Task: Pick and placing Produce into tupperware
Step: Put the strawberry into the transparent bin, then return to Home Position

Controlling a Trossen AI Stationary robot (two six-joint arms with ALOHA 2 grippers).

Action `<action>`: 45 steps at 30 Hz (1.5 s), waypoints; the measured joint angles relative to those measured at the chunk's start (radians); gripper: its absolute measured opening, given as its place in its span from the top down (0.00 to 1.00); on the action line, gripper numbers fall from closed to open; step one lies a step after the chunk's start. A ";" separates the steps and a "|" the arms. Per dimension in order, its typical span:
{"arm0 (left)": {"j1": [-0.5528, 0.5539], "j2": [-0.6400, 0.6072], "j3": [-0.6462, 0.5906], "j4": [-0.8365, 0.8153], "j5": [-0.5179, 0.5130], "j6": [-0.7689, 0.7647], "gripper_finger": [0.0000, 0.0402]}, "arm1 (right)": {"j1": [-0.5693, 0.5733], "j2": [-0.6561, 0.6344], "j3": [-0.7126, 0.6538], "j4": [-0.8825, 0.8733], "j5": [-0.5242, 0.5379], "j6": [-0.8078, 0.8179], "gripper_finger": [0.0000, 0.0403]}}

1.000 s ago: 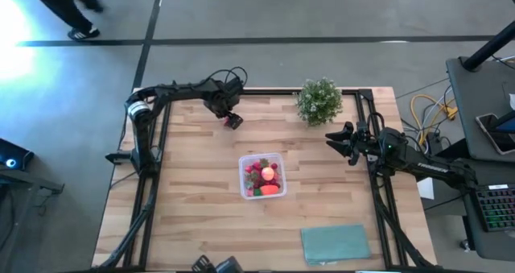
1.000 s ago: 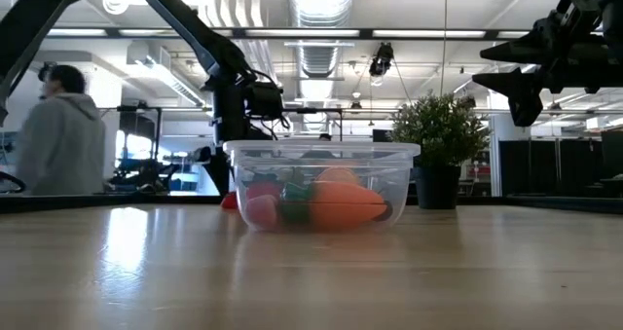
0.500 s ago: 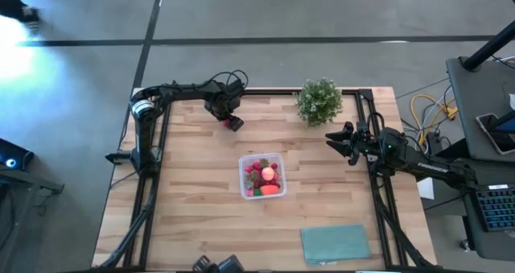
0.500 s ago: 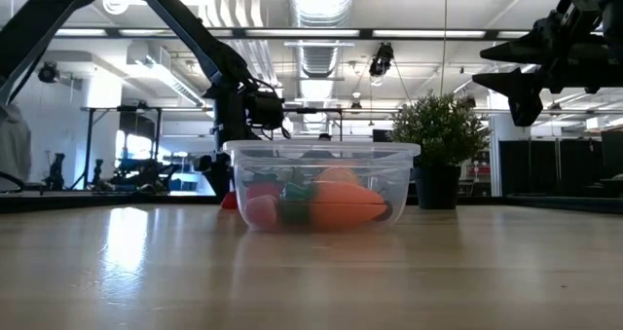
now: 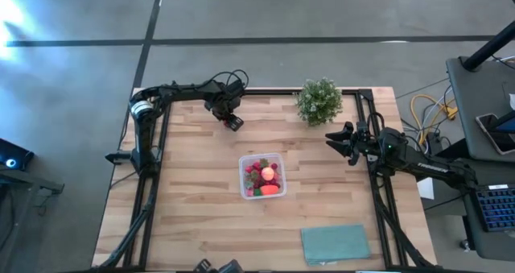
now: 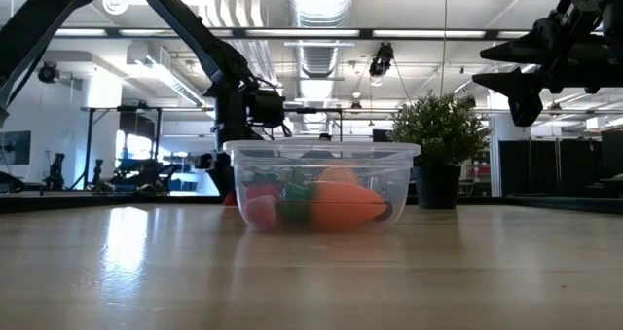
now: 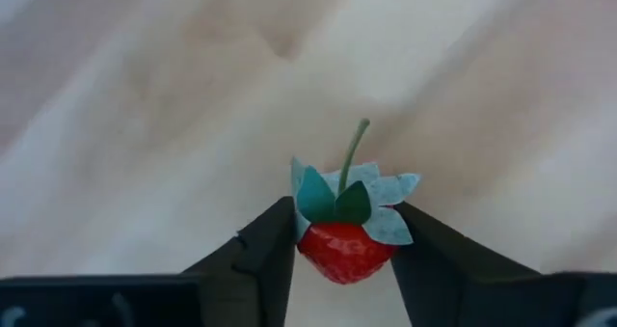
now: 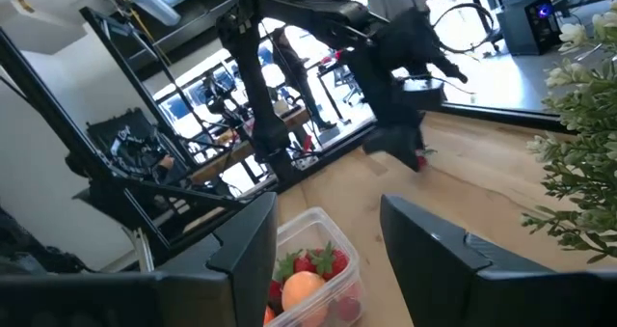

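Observation:
A small red strawberry (image 7: 343,251) with a pale green leaf cap and a thin stem sits between the fingers of my left gripper (image 5: 232,122) at the table's far left. The clear tupperware (image 5: 261,176) stands mid-table and holds several pieces of produce: strawberries, a pink-orange ball (image 5: 268,173) and an orange-red piece (image 6: 343,205). My right gripper (image 5: 334,140) hangs open and empty above the table's right side, well off the tupperware. My left gripper pinches the strawberry's red body (image 7: 310,250) between its two fingers, one on each side just under the leaf cap. The fingers (image 7: 262,258) point down from above. The stem points away from the gripper. Whether the berry still touches the tabletop I cannot tell.
A bushy green potted plant (image 5: 319,101) stands at the far edge, right of centre. A flat teal cloth (image 5: 335,244) lies at the near right corner. Bare wood lies between the strawberry and the tupperware.
My left gripper has stayed over the same far-left spot and has shut on the strawberry. A person who was passing behind the table has gone out of view.

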State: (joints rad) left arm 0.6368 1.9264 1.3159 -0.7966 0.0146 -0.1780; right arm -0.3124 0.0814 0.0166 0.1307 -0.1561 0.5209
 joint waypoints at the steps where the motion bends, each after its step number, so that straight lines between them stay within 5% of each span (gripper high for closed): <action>1: -0.006 -0.014 0.000 -0.016 0.016 0.000 0.68 | 0.000 0.000 0.000 0.000 0.000 0.000 0.56; 8: -0.131 -0.240 0.000 -0.041 0.095 -0.065 0.64 | 0.000 0.000 0.000 0.000 0.000 0.000 0.56; 15: -0.432 -0.480 0.001 0.079 0.112 -0.184 0.62 | 0.000 0.000 0.000 0.000 0.000 0.000 0.56; 23: -0.741 -0.433 -0.001 0.233 0.014 -0.387 0.62 | 0.000 0.000 0.000 0.000 0.000 0.000 0.56; 34: -0.774 -0.198 0.035 0.229 -0.146 -0.531 0.61 | 0.000 0.000 0.000 0.000 0.000 0.000 0.56; 45: -0.848 -0.404 0.174 0.312 -0.199 -0.541 0.61 | 0.000 0.000 0.000 0.000 0.000 0.000 0.56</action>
State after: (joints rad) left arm -0.2108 1.5227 1.4903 -0.4849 -0.1844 -0.7191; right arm -0.3124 0.0817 0.0166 0.1309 -0.1561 0.5209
